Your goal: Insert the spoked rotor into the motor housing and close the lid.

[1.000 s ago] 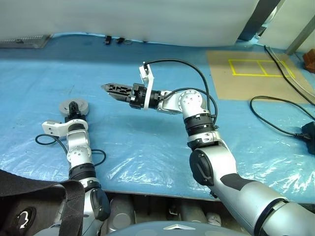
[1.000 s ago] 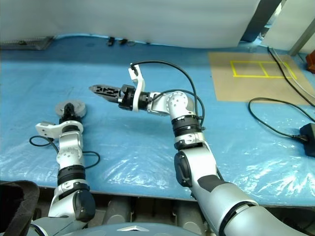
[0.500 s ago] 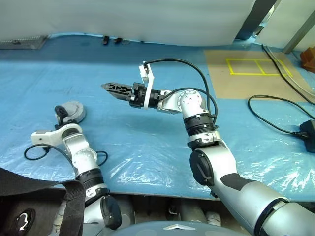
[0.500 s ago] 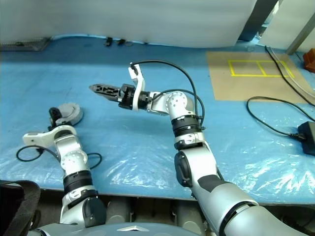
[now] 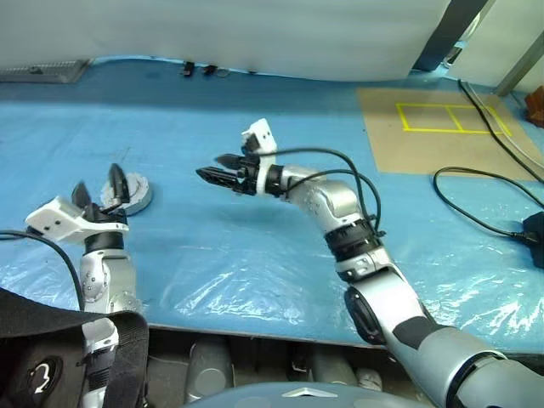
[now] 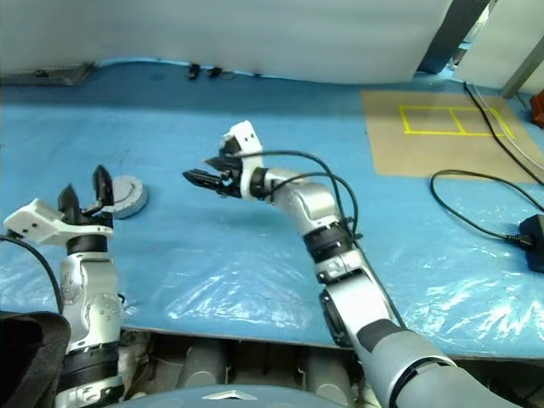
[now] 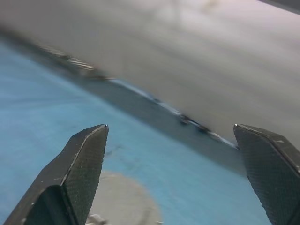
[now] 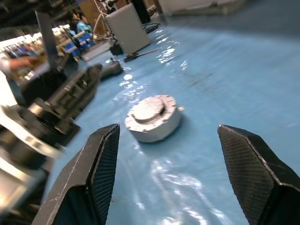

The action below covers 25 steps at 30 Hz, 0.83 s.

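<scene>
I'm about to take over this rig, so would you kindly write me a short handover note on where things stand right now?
Left gripper: open, empty, raised just on the near side of the motor housing.
Right gripper: open, empty, pointing toward the robot's left above the blue sheet, well apart from the housing.
Motor housing: resting on the blue sheet at the robot's left, with the lid sitting on top of it; neither gripper touches it.
Done: the lid appears to be on. Whether the spoked rotor is inside cannot be seen.
Left: check that the lid is seated fully, then pull both arms back.
</scene>
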{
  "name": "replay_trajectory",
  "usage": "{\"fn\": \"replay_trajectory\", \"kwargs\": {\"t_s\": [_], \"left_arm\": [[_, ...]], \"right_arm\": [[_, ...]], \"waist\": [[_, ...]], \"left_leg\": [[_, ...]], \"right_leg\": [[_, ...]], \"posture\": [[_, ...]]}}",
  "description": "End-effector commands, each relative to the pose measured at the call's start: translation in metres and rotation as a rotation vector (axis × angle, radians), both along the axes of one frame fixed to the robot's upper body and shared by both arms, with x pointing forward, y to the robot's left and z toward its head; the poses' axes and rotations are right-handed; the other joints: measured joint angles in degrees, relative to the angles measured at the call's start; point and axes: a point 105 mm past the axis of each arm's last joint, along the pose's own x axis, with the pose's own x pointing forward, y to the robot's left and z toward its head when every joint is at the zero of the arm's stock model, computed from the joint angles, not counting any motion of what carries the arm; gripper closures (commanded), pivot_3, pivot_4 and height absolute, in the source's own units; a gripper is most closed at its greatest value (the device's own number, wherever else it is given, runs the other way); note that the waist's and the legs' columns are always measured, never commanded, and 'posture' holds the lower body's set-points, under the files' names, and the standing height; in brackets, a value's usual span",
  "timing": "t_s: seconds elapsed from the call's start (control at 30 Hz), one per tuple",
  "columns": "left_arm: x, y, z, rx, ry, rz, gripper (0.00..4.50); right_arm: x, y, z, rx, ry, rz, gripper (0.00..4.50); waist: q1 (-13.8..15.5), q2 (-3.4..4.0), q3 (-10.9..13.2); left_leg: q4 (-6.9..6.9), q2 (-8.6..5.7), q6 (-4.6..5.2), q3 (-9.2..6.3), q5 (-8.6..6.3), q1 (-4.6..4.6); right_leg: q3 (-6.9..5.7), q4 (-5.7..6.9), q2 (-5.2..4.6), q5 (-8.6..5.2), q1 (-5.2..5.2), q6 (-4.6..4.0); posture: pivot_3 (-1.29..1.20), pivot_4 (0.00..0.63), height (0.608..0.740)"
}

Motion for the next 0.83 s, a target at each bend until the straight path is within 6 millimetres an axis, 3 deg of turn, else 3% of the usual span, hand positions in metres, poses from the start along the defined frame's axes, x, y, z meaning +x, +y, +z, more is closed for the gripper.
{"fn": "replay_trajectory", "kwargs": {"t_s": [0.03,0.13,0.23,0.33,0.53,0.83], "left_arm": [[-0.009,-0.035,0.020,0.177,-0.048,-0.211,0.01],[-0.015,-0.054,0.014,0.345,0.005,-0.343,0.01],[-0.020,-0.064,0.004,0.462,0.064,-0.430,0.00],[-0.025,-0.073,-0.011,0.569,0.151,-0.509,0.00],[-0.032,-0.081,-0.009,0.484,0.158,-0.589,0.00],[-0.032,-0.089,-0.006,0.503,0.162,-0.618,0.00]], "right_arm": [[-0.008,-0.015,0.022,0.017,-0.209,0.012,1.01],[-0.001,-0.038,0.008,-0.014,-0.230,-0.049,1.01],[-0.003,-0.051,-0.005,-0.083,-0.274,-0.050,0.14],[-0.007,-0.057,-0.011,-0.120,-0.286,-0.044,0.06],[-0.018,-0.056,-0.018,-0.131,-0.282,0.028,0.06],[-0.028,-0.053,-0.037,-0.114,-0.193,0.093,0.06]], "waist": [[-0.14,0.00,0.00],[-0.34,0.00,0.00],[-0.47,0.02,0.01],[-0.57,0.04,0.02],[-0.73,0.07,0.02],[-0.80,0.07,0.02]], "left_leg": [[0.00,0.00,0.00,0.01,0.00,0.03],[-0.01,0.02,0.01,0.06,-0.01,0.12],[-0.02,0.02,0.02,0.11,-0.01,0.19],[-0.02,0.01,0.02,0.13,-0.01,0.18],[-0.02,0.02,0.04,0.14,-0.02,0.22],[-0.01,0.01,0.05,0.15,-0.02,0.21]], "right_leg": [[0.04,0.01,0.00,0.00,0.01,0.00],[0.09,0.06,0.04,-0.02,0.00,-0.03],[0.19,0.09,0.07,-0.02,-0.01,-0.04],[0.22,0.08,0.07,-0.02,-0.02,-0.04],[0.24,0.13,0.09,-0.03,-0.02,-0.06],[0.27,0.12,0.08,-0.02,-0.02,-0.07]], "posture": [[0.00,0.150,0.740],[0.00,0.150,0.740],[0.00,0.150,0.740],[0.00,0.150,0.740],[0.00,0.150,0.740],[0.00,0.150,0.740]]}}
